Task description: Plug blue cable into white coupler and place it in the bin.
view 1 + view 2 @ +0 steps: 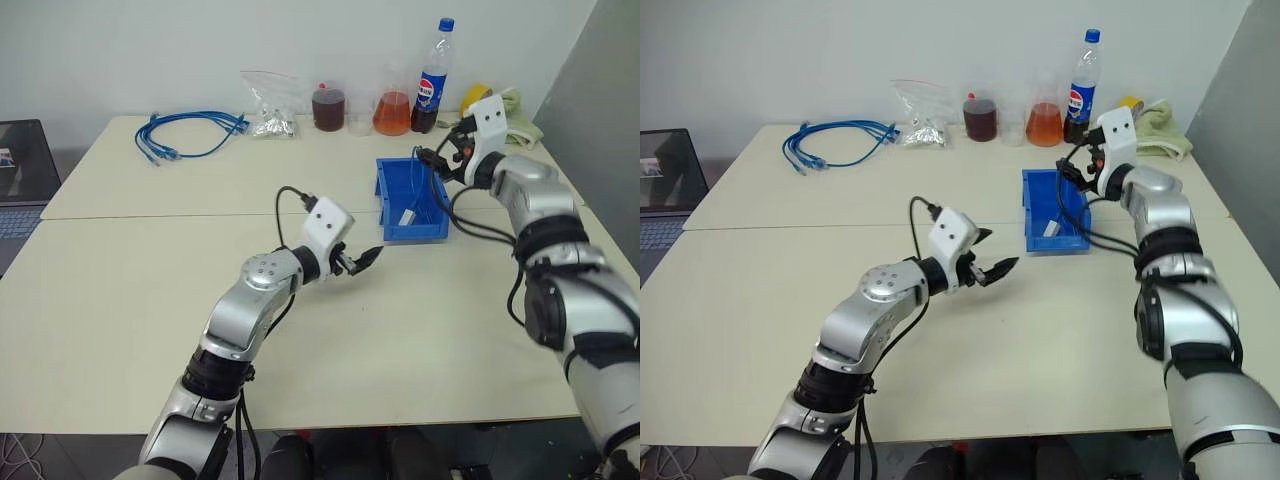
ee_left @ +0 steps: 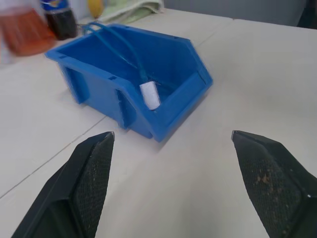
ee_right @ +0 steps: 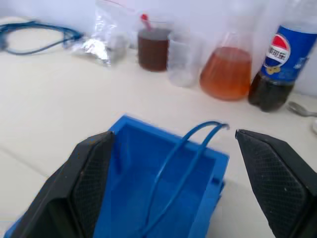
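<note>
Head views: bin (image 1: 412,205) sits on the beige counter (image 1: 180,290), toward its right side. White coupler (image 1: 407,216) lies inside, near the lowered front lip, w/ the blue cable (image 1: 416,175) rising out of it and looping up over the back wall. Left claw (image 1: 362,259) hovers above the counter just short of the bin's front, fingers apart, nothing in them. Right claw (image 1: 428,158) hangs over the bin's back edge, fingers apart and empty, cable loop just below it. Along the far edge: coiled bundle of blue cables (image 1: 190,133), clear plastic bag (image 1: 270,105), jar of dark liquid (image 1: 328,107), flask of orange liquid (image 1: 392,112), cola bottle (image 1: 432,82), towel (image 1: 1158,125). Laptop (image 1: 22,170) at far left.

Left wrist view: both fingers (image 2: 84,183) wide apart, bare counter between them. Bin straight ahead, lowered lip facing the claw; coupler leans against the inner wall by that lip, cable plugged into its top end and curving up and out over the back.

Right wrist view: fingers (image 3: 86,181) spread wide on either side of the bin's back wall; cable arches over that wall as a doubled loop between them, touching neither. Jar, flask, a clear cup (image 3: 182,62) and the bottle stand beyond.
</note>
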`<action>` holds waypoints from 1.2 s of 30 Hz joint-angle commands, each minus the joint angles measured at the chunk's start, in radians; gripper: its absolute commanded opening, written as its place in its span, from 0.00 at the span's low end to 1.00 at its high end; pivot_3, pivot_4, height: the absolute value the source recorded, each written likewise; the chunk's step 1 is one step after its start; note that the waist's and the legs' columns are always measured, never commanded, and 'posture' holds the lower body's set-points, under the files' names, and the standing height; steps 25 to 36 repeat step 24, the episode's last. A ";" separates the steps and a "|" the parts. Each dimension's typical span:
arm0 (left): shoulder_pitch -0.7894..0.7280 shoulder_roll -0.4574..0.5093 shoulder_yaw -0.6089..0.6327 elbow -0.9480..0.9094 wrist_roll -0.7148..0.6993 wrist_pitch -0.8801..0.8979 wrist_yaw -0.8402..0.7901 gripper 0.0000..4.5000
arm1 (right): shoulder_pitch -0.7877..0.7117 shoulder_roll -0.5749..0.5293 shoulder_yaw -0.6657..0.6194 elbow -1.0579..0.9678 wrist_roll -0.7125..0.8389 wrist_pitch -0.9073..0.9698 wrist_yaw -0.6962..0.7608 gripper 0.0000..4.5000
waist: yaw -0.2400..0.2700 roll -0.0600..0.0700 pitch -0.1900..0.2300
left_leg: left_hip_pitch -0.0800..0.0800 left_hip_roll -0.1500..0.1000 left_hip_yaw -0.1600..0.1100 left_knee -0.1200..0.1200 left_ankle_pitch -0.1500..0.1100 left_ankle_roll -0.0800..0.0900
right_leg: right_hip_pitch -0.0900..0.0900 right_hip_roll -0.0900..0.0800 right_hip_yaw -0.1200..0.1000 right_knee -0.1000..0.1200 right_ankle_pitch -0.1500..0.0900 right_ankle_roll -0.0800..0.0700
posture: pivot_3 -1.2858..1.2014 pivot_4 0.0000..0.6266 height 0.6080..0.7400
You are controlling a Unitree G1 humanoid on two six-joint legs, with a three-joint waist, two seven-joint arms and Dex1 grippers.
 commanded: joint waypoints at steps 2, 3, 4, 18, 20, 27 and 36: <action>0.127 0.007 0.121 -0.093 0.088 -0.084 0.166 0.88 | 0.465 0.104 -0.035 -0.779 0.154 0.057 -0.081 0.92 | 0.008 0.001 -0.001 | -0.004 0.002 0.000 0.002 0.000 0.000 | -0.001 -0.001 0.000 0.000 0.000 0.000 | 0.52 0.24 1.00; 0.164 0.006 0.137 -0.107 0.107 -0.091 0.198 0.88 | 0.557 0.140 -0.030 -0.876 0.156 0.030 -0.114 0.92 | 0.008 0.001 -0.001 | -0.005 0.001 0.000 0.002 0.000 0.000 | -0.003 -0.001 0.000 0.001 0.000 0.000 | 0.52 0.24 1.00; 0.197 0.008 0.150 -0.117 0.124 -0.106 0.220 0.88 | 0.634 0.175 -0.024 -0.950 0.151 0.011 -0.149 0.92 | 0.008 0.001 -0.001 | -0.005 0.001 0.000 0.002 0.000 0.000 | -0.004 -0.001 0.000 0.001 0.000 0.000 | 0.52 0.24 1.00; 0.522 -0.076 0.255 -0.076 0.143 -0.418 0.343 0.88 | 1.162 0.354 0.020 -0.927 0.021 -0.341 -0.372 0.92 | 0.025 0.001 0.000 | 0.014 -0.002 0.002 0.010 -0.003 0.005 | 0.017 0.003 0.003 0.000 0.003 0.006 | 0.52 0.24 1.00; 0.529 -0.087 0.260 -0.075 0.134 -0.416 0.343 0.88 | 1.161 0.359 0.011 -0.928 0.022 -0.344 -0.393 0.92 | 0.024 0.001 0.000 | 0.014 -0.001 0.001 0.010 -0.003 0.005 | 0.016 0.005 0.002 0.000 0.003 0.006 | 0.52 0.24 1.00; 0.530 -0.086 0.255 -0.067 0.144 -0.437 0.337 0.88 | 1.174 0.359 0.029 -0.938 0.013 -0.354 -0.399 0.92 | 0.024 0.001 0.000 | 0.014 0.001 0.001 0.010 -0.003 0.005 | 0.016 0.008 0.002 0.000 0.002 0.005 | 0.52 0.24 1.00; 0.530 -0.086 0.255 -0.067 0.144 -0.437 0.337 0.88 | 1.174 0.359 0.029 -0.938 0.013 -0.354 -0.399 0.92 | 0.024 0.001 0.000 | 0.014 0.001 0.001 0.010 -0.003 0.005 | 0.016 0.008 0.002 0.000 0.002 0.005 | 0.52 0.24 1.00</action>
